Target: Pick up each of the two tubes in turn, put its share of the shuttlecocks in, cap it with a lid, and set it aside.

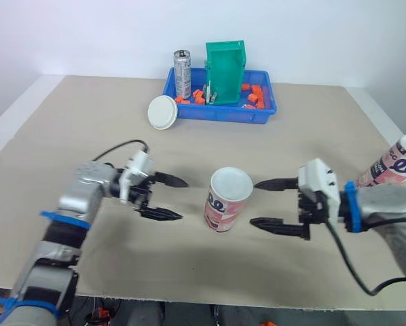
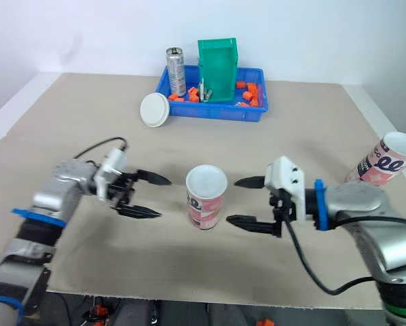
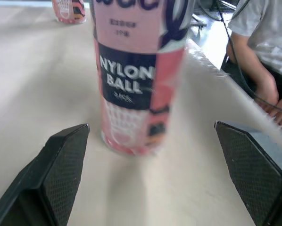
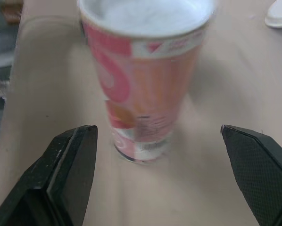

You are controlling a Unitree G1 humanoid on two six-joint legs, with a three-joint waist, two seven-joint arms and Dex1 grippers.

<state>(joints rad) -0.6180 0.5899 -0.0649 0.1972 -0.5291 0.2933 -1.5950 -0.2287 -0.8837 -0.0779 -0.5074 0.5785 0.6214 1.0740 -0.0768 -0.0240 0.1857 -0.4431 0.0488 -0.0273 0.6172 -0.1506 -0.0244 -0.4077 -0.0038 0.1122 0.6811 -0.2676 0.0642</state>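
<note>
A pink tube (image 1: pixel 225 202) with a white lid on top stands upright at the table's middle, reading "NYLON BALL" on its side (image 3: pixel 131 80). My left gripper (image 1: pixel 169 198) is open just left of it, fingers pointing at it. On the tube's right my right gripper (image 1: pixel 271 204) is open too, close to it but not touching. A second pink tube (image 1: pixel 395 161) stands tilted at the table's right edge, behind my right arm, its top end white. A loose white lid (image 1: pixel 163 111) lies beside the blue tray.
A blue tray (image 1: pixel 220 112) at the back holds a green bin (image 1: pixel 225 72), a silver can (image 1: pixel 182 73) and several small orange pieces. A person (image 3: pixel 268 52) sits past the table's edge in the left wrist view.
</note>
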